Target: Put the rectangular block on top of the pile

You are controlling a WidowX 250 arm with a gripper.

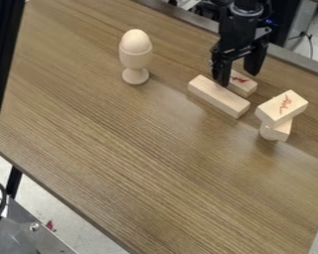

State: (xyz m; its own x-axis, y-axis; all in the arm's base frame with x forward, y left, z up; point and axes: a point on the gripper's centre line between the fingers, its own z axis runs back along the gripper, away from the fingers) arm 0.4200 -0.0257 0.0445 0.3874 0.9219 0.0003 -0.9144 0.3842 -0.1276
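A: Claw, quick?
B: Gripper, upper right, fingers spread apart, pointing down around the short marked block. Contact? Too murky to call, one fingertip sits really close.
A: The task's block?
B: Probably that short one, red scribble on top, flat on the table. Long plain block lies just beside it, nearer the camera.
A: Pile?
B: Right of both. Top block, also red-scribbled, sits crosswise on lower wooden pieces.
A: Rest?
B: Wooden egg upright in a wooden cup, left of the blocks, well apart. Next.
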